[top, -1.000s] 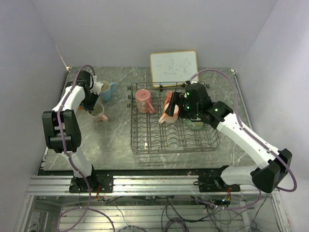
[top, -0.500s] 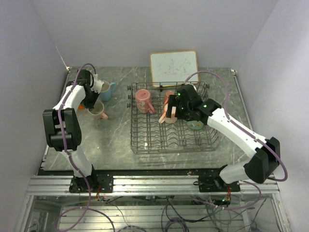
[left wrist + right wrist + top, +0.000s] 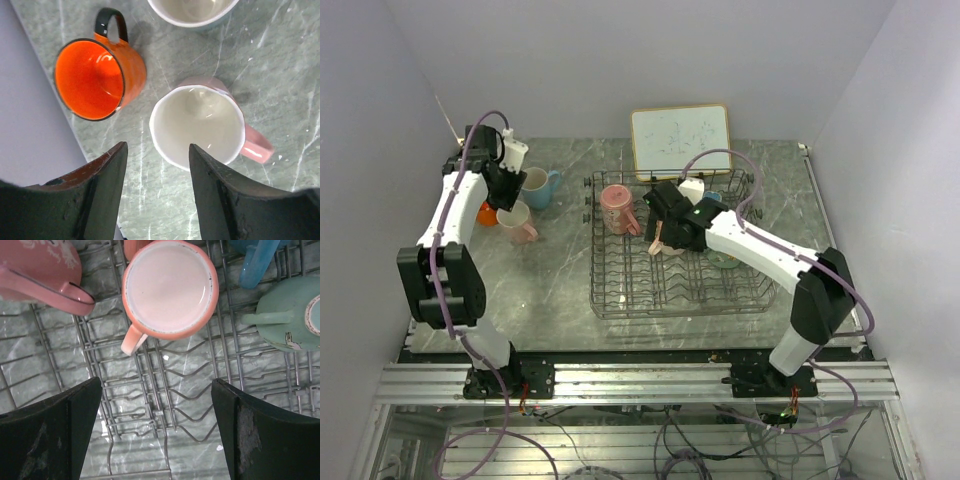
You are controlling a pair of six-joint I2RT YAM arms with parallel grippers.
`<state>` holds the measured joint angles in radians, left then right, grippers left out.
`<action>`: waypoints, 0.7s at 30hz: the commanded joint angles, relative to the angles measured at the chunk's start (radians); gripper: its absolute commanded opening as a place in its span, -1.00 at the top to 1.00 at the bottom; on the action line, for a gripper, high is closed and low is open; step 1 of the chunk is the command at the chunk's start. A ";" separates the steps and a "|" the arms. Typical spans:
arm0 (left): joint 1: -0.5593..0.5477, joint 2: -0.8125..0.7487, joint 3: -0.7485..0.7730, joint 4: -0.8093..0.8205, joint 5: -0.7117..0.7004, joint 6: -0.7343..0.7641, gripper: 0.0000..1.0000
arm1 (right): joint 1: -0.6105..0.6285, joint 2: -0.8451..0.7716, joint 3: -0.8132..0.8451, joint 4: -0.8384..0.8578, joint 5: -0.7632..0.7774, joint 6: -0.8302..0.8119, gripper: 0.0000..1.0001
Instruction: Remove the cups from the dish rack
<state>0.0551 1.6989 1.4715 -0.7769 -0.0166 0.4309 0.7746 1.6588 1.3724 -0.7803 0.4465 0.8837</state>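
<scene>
Three cups stand on the table (image 3: 280, 60) at the left: an orange cup (image 3: 92, 80), a pale pink cup (image 3: 200, 125) and a light blue cup (image 3: 535, 186). They are close together but not touching. The left end effector (image 3: 156, 150) hangs right over the pale pink cup. Its fingers are apart and hold nothing.

The other cups are in the dish rack (image 3: 620, 290). The right end effector (image 3: 155, 390) is wide open and empty. It sits just above a peach cup (image 3: 170, 287). A dark pink cup (image 3: 40, 265) is on one side of it, and a green cup (image 3: 295, 315) lies on its side on the other.

These cups are hard, smooth and shiny. I think they are light, but they could slip, and they could chip if they bump the wires. The peach cup's handle points toward the near left, so the fingers should squeeze the round body on the two sides away from the handle. Then it should come straight up, so it does not catch on the wires. I cannot tell if its open top or its bottom faces the camera.
</scene>
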 commanded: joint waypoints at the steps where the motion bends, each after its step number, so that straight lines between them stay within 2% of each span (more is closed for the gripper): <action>1: -0.006 -0.080 0.061 -0.053 0.041 0.009 -0.27 | 0.003 0.051 0.039 -0.022 0.094 0.104 -0.80; 3: -0.006 -0.102 0.088 -0.086 0.073 0.007 -0.40 | 0.013 0.082 0.048 -0.023 0.115 0.136 -0.78; 5: -0.006 -0.121 0.132 -0.142 0.118 0.004 -0.79 | 0.024 0.122 0.064 -0.034 0.140 0.173 -0.75; 7: -0.006 -0.141 0.171 -0.192 0.162 -0.001 -1.00 | 0.036 0.160 0.084 -0.048 0.160 0.212 -0.70; 13: -0.005 -0.210 0.188 -0.285 0.263 0.012 -0.99 | 0.055 0.271 0.154 -0.069 0.199 0.297 -0.58; 17: -0.006 -0.250 0.161 -0.303 0.281 0.024 -0.99 | 0.056 0.326 0.189 -0.086 0.212 0.332 -0.50; 21: -0.006 -0.287 0.132 -0.308 0.275 0.045 -0.99 | 0.058 0.349 0.193 -0.080 0.228 0.343 -0.32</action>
<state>0.0551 1.4506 1.6268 -1.0416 0.2211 0.4473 0.8310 1.9869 1.5379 -0.8356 0.6086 1.1713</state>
